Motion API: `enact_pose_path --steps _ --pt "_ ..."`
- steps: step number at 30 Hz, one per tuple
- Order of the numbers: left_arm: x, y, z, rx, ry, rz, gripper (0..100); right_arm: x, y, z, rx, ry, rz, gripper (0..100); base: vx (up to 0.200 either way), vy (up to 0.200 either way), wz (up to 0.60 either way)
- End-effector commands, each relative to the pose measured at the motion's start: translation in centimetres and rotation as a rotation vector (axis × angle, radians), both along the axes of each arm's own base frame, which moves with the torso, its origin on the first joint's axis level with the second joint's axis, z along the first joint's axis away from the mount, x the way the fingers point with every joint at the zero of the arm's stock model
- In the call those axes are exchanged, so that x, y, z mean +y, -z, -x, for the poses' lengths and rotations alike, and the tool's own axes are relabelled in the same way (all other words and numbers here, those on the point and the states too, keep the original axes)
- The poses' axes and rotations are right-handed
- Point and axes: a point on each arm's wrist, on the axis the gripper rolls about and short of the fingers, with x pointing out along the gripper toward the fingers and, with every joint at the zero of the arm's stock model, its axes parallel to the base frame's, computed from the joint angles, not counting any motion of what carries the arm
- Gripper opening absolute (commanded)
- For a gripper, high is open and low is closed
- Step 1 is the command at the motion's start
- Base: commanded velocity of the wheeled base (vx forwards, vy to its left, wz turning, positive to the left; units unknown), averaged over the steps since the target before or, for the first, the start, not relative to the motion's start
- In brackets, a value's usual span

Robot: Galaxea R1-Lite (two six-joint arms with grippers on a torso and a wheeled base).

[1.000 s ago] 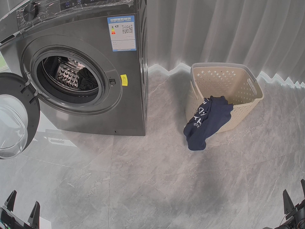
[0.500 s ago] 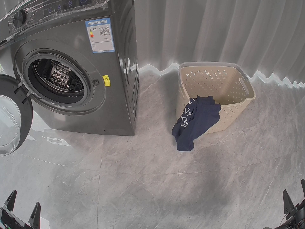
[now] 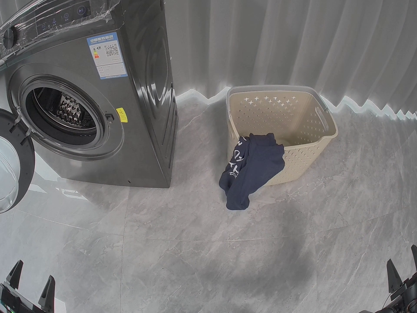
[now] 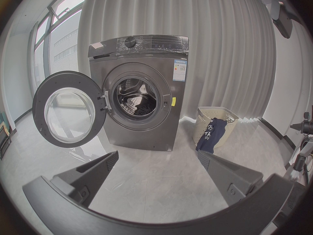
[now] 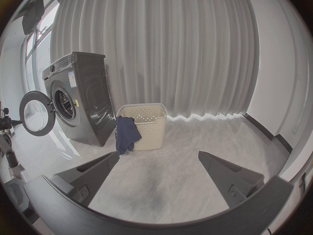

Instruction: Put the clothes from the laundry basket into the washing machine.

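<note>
Navy shirt (image 5: 125, 133), perhaps, beyond right end effector (image 5: 157, 154)

The dark grey metal front-loading washing machine (image 3: 143, 109) carries a blue-and-white rectangular label (image 3: 107, 55) and a small yellow sticker (image 3: 122, 114). Its silvery steel drum (image 3: 68, 108) is dotted with holes. The beige plastic laundry basket (image 3: 304, 122) is pierced with rows of small star-shaped cut-outs. The navy blue cloth garment (image 3: 254, 166) bears white print near one edge. The glossy stone floor tiles (image 3: 217, 248) are pale grey with fine veining. The pleated fabric curtain (image 3: 282, 31) is off-white.
</note>
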Motion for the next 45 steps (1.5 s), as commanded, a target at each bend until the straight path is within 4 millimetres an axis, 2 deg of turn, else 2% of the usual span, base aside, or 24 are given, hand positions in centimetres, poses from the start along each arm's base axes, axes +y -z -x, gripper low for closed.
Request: enact_pose_path --steps 1,10,19,34,40,44,45 --pt "0.0 0.5 0.0 0.003 -0.001 0.002 100 0.0 0.5 0.0 0.006 0.0 0.0 100 0.2 0.0 0.0" --pt "0.0 0.5 0.0 0.003 0.0 0.0 100 0.0 0.5 0.0 0.005 0.0 0.0 100 0.2 0.0 0.0" --pt "0.0 0.5 0.0 0.003 -0.003 -0.001 100 0.0 0.5 0.0 0.005 0.0 0.001 100 0.0 0.0 0.0" --pt "0.0 0.5 0.0 0.003 -0.001 0.0 100 0.0 0.5 0.0 0.005 -0.002 0.005 100 0.0 -0.2 0.0" --pt "0.0 0.5 0.0 0.004 -0.001 0.002 100 0.0 0.5 0.0 0.004 -0.005 -0.008 100 0.0 0.0 0.0" --pt "0.0 0.5 0.0 0.004 -0.001 -0.001 100 0.0 -1.8 0.6 -0.107 -0.008 -0.004 100 0.0 0.0 0.0" --pt "0.0 0.5 0.0 0.003 0.0 0.0 100 0.0 -3.9 1.3 -0.158 -0.015 -0.011 100 0.0 0.0 0.0"
